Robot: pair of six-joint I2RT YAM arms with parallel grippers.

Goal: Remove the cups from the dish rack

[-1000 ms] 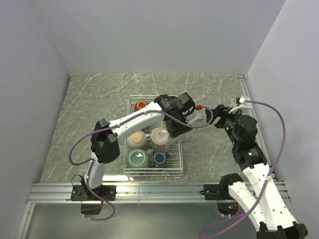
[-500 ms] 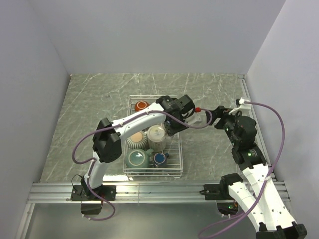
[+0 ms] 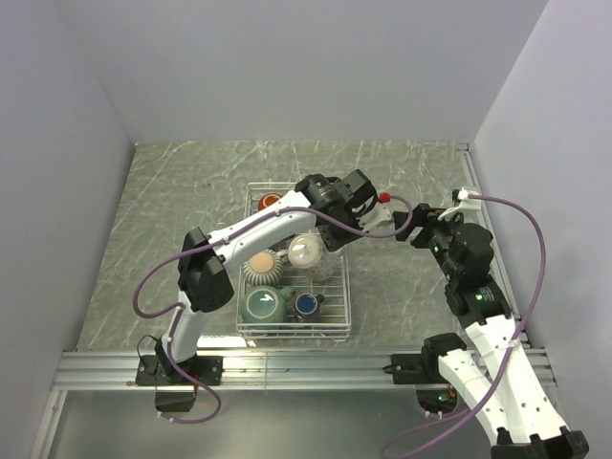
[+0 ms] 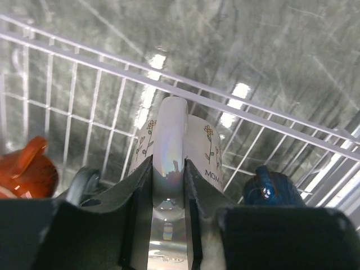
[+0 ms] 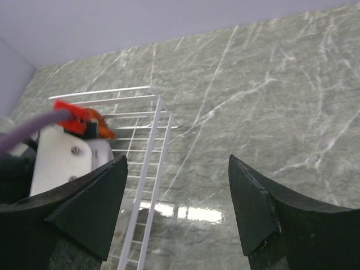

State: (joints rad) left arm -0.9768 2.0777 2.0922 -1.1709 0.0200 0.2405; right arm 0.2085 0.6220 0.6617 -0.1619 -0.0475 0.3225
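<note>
The white wire dish rack (image 3: pixel 341 287) sits mid-table. My left gripper (image 3: pixel 326 238) is shut on the handle of a white mug (image 3: pixel 307 253) with a flower print and holds it tilted above the rack floor. In the left wrist view my gripper (image 4: pixel 169 169) clamps that handle, part of the white mug (image 4: pixel 202 152). In the rack are a red-brown mug (image 3: pixel 271 202), a ribbed beige cup (image 3: pixel 260 268), a grey-teal mug (image 3: pixel 263 304) and a small dark-blue cup (image 3: pixel 306 304). My right gripper (image 3: pixel 403 226) is open and empty, right of the rack.
The right wrist view shows my right gripper (image 5: pixel 177 160) over bare marble, with the rack's right rim (image 5: pixel 151 169) and the left arm's white wrist housing (image 5: pixel 59 157) at its left. Grey walls enclose the table. A metal rail (image 3: pixel 306 368) runs along the near edge.
My left gripper has risen and shifted toward the back right with the white mug, which now tilts more. The right arm has barely moved.
</note>
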